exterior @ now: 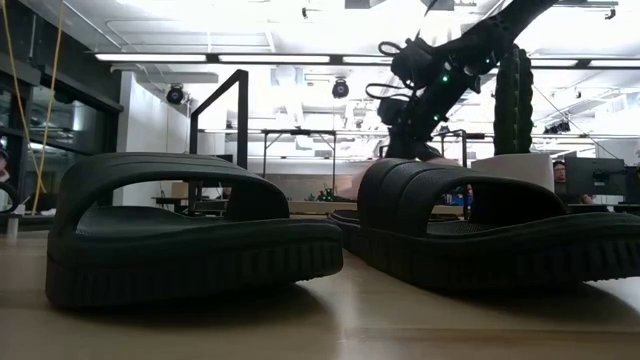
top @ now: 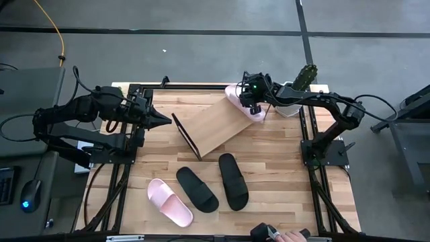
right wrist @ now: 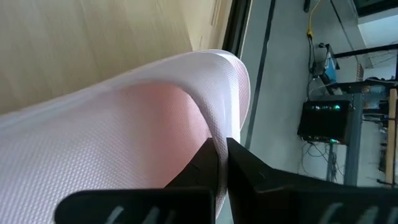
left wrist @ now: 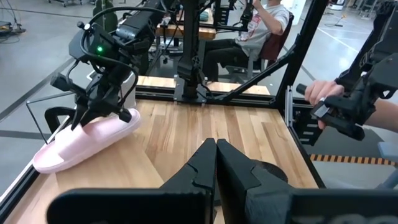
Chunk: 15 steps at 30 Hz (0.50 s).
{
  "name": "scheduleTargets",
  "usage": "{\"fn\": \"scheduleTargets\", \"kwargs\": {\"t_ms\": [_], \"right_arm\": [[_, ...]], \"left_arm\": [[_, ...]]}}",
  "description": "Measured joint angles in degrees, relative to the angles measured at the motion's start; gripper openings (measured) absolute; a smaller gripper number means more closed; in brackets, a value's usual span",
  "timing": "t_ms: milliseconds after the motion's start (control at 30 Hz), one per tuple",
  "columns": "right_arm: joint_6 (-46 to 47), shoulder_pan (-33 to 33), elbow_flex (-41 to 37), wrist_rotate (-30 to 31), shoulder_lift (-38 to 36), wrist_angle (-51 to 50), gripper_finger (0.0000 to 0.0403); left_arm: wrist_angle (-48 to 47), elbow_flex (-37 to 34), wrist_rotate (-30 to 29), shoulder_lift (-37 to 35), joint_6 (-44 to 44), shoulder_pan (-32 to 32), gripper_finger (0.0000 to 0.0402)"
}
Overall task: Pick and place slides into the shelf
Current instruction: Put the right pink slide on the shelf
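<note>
**Right arm holding a pink slide at the shelf's far end**

At the far right end of the shelf, the right gripper has its jaws clenched on the rim of a pale pink slide. The right wrist view shows the two dark fingers pinching the slide's thin edge, with the light-wood board just beside it. In the left wrist view this slide sits tilted, toe end low by the table edge.

The left gripper waits at the table's left side, jaws clenched on nothing, tips pointing toward the shelf.

On the near part of the table: second pink slide leftmost, then two black slides and, lying side by side, apart from one another.

A person's hand shows at the near table edge.
</note>
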Motion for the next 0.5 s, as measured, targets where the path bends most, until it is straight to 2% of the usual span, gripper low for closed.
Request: {"fn": "scheduleTargets", "kwargs": {"t_ms": [500], "right_arm": [[-0.1, -1.5, 0.0, 0.4, 0.0, -2.3, 0.0000]], "left_arm": [[0.1, 0.0, 0.0, 0.0, 0.0, 0.0, 0.0001]]}}
